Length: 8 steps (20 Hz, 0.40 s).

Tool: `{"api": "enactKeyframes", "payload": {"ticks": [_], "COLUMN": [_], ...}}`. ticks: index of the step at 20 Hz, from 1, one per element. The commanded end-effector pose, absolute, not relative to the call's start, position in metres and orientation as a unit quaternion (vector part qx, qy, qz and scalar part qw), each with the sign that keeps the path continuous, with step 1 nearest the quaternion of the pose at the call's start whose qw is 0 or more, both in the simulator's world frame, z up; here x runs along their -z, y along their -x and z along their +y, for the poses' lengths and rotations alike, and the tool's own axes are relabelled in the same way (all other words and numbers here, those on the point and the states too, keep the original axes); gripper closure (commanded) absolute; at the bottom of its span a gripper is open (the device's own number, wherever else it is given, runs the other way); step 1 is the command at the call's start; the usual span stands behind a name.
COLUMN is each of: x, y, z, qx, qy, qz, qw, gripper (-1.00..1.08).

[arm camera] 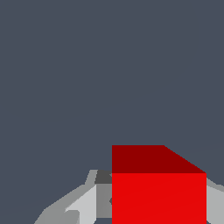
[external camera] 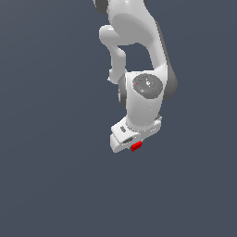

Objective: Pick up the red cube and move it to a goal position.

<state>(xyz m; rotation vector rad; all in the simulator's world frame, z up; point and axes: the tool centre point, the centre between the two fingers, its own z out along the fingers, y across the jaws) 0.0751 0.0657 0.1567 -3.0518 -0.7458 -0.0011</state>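
The red cube (external camera: 136, 146) is a tiny bright red block showing just under the white hand of my arm in the exterior view. In the wrist view the red cube (arm camera: 158, 192) fills the space between my grey fingers (arm camera: 83, 203), which press on its two sides. My gripper (external camera: 134, 145) is shut on the cube. Most of the fingers are hidden behind the hand in the exterior view. I cannot tell whether the cube rests on the surface or is held above it.
The white arm (external camera: 139, 55) reaches down from the top of the exterior view. A plain dark grey-blue surface (external camera: 46, 162) lies all around it.
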Motion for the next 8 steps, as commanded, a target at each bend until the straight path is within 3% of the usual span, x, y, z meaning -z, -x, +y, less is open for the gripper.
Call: {"api": "enactKeyframes", "payload": {"ticks": [1, 8], "x": [-0.167, -0.177], "y": [-0.079, -0.083], "z": [0.077, 0.089], "qx": [0.000, 0.000], "qy": [0.972, 0.972], "qz": [-0.236, -0.236], "qw": [0.000, 0.000], "gripper": [1.08, 1.08]}}
